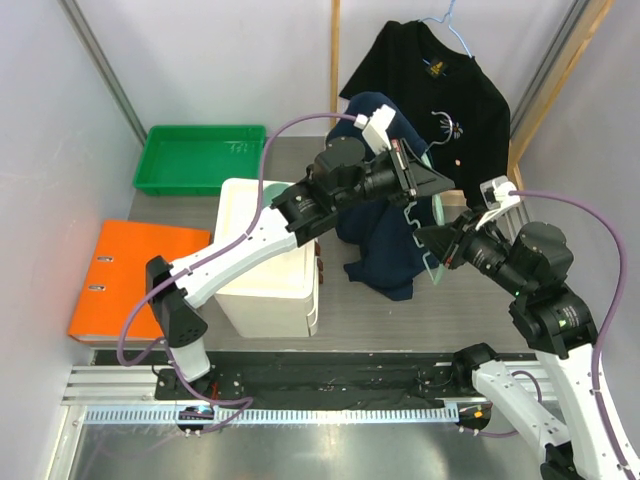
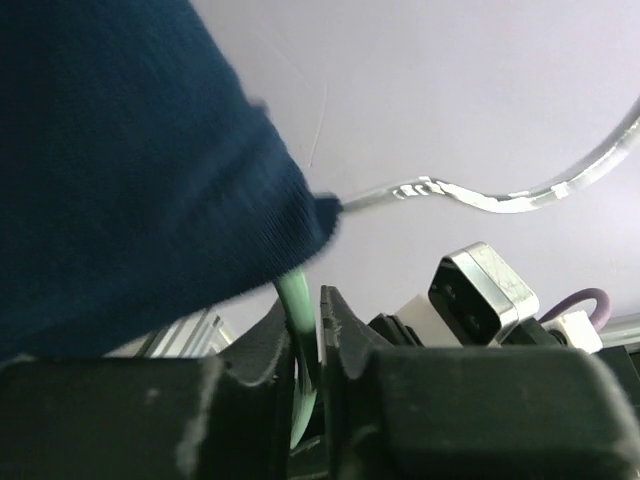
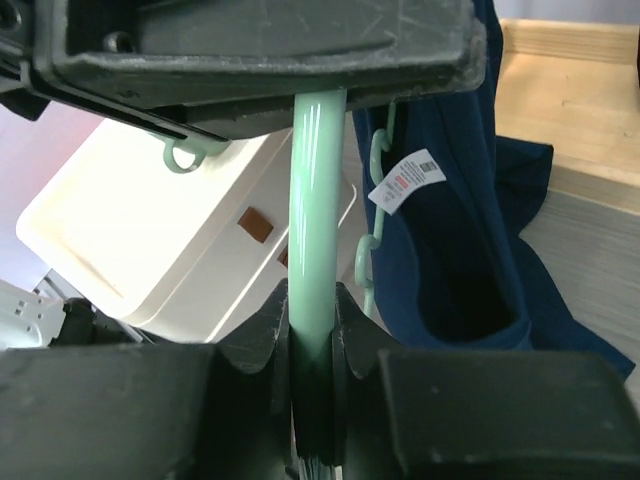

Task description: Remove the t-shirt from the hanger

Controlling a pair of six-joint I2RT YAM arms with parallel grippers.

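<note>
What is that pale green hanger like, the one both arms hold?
The hanger is pale mint-green, glossy plastic by its look, with small hooks along one bar and a shiny metal hook. A navy t-shirt hangs on it. The left gripper and the right gripper are each shut on one of its bars.

The grey table (image 1: 360, 322) was enclosed by pale walls (image 1: 50, 150), a wooden strip (image 1: 335, 40) fixed at the back. A green tray (image 1: 200, 131), an orange binder (image 1: 140, 265) and a white box (image 1: 245, 205) were set on its left.
</note>
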